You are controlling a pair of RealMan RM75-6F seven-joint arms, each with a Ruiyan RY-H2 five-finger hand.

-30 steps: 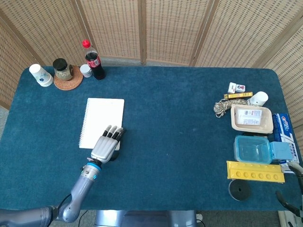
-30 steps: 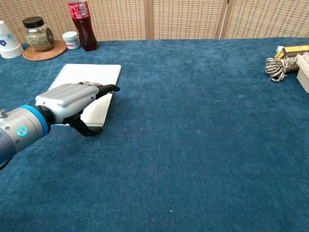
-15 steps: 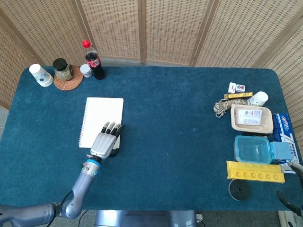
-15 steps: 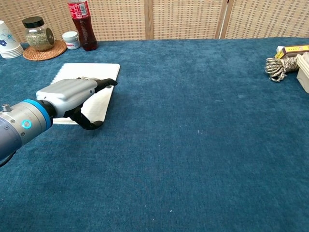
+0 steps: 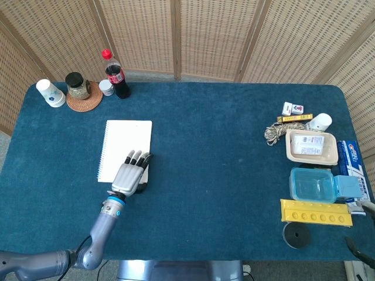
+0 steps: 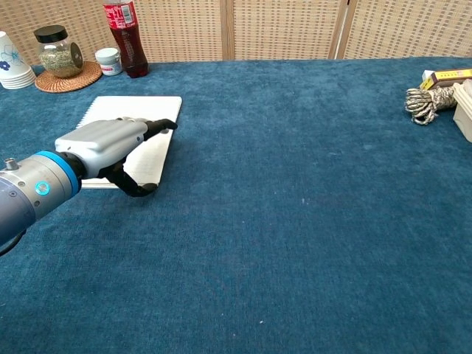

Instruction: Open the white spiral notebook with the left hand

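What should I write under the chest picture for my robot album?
Robot's left hand resting at the near right corner of the closed white spiral notebook on a blue table.

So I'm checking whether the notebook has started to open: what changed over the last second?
The left robot hand moved slightly away from the robot and to its left, fingers lying over the lower right corner of the white spiral notebook. The notebook slid a little left with it. The cover looks flat and closed, as before. The cola bottle, jar and items on the right did not move.
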